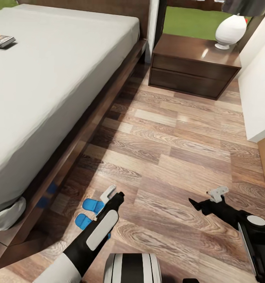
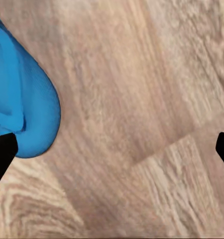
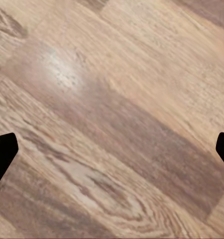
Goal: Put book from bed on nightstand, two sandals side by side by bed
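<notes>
Left pincer (image 1: 108,195) hovers released beside our two sandals (image 1: 88,212) lying together by the bed (image 1: 57,78); right pincer (image 1: 211,196) open, idle. Book (image 1: 2,40) awaits on the mattress.

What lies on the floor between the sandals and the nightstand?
In the head view, only bare wood-plank floor runs from the sandals beside the bed to the nightstand. The left hand hangs just above the sandals.
</notes>
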